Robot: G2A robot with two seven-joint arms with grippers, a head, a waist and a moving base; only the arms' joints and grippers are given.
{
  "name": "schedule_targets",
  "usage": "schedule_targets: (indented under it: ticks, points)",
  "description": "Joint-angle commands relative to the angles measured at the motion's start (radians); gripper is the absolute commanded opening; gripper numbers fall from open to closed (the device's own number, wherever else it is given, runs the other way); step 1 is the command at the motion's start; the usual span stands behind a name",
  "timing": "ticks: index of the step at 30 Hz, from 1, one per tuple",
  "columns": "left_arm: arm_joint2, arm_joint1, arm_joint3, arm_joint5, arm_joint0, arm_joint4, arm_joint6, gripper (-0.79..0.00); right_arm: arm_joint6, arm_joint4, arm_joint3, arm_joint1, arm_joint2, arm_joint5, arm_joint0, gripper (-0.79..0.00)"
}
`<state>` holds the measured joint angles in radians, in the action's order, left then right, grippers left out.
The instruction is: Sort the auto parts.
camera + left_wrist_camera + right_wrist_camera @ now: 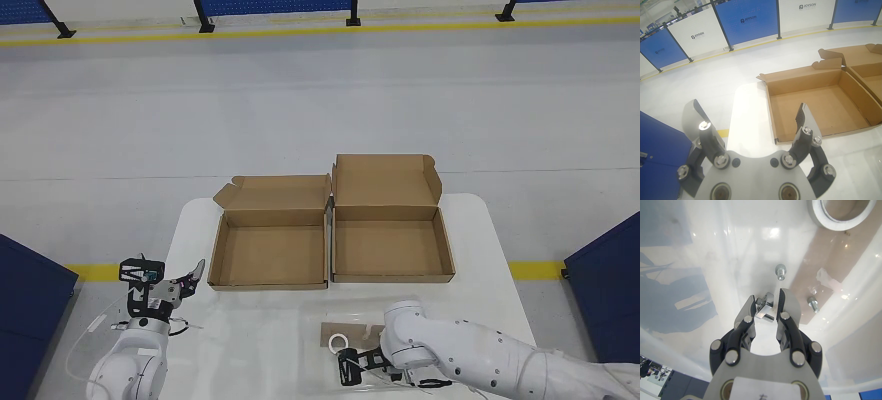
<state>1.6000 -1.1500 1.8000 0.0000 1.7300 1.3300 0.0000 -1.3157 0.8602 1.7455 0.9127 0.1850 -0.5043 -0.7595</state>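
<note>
Left box: a brown open cardboard box [270, 255] is set toward the far side of the white surface [250, 330], lid folded back; its floor is seen bare.
Right box: a second brown open cardboard box [388, 248] is set touching the first, side by side; bare floor seen as well.
Parts: a shiny metal block with a pin [764, 308] is laid on the near part of the surface; a short silver bolt [780, 273] is just beyond it, and a second silver bolt [813, 304], a white ring [840, 215] and a translucent plastic piece [826, 279] are laid on a tan cardboard sheet [825, 256].
Right gripper [767, 294]: jaws are parted around the metal block, one side touching, a gap left at the other.
Left gripper [748, 104]: held above the surface's left edge, jaws spread wide, nothing gripped.
Room: pale floor, yellow floor line [300, 30], blue-and-white partition panels [745, 19].
</note>
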Motion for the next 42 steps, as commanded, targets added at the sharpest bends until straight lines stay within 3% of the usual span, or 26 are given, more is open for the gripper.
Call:
schedule_targets:
  ticks: [1,2,25,26,28,29,36,42]
  points:
    - [0.0,0.0,0.0,0.0,0.0,0.0,0.0,0.0,0.002,-0.003,-0.004,0.001,0.001,-0.002,0.0,-0.717]
    - [0.0,0.0,0.0,0.0,0.0,0.0,0.0,0.0,0.002,-0.003,-0.004,0.001,0.002,-0.002,0.0,-0.785]
    - [0.0,0.0,0.0,0.0,0.0,0.0,0.0,0.0,0.011,0.008,0.067,-0.038,0.046,-0.011,-0.027,-0.785]
    - [0.0,0.0,0.0,0.0,0.0,0.0,0.0,0.0,0.013,0.014,0.07,-0.038,0.044,-0.013,-0.026,-0.616]
    - [0.0,0.0,0.0,0.0,0.0,0.0,0.0,0.0,0.015,0.032,0.079,-0.038,0.041,-0.015,-0.022,-0.089]
    - [0.0,0.0,0.0,0.0,0.0,0.0,0.0,0.0,0.015,0.041,0.088,-0.038,0.042,-0.015,-0.022,0.0]
    - [0.0,0.0,0.0,0.0,0.0,0.0,0.0,0.0,0.005,0.097,0.121,-0.045,0.038,-0.005,-0.028,0.0]
    - [0.0,0.0,0.0,0.0,0.0,0.0,0.0,0.0,-0.003,0.118,0.116,-0.044,0.007,0.003,-0.013,-0.083]
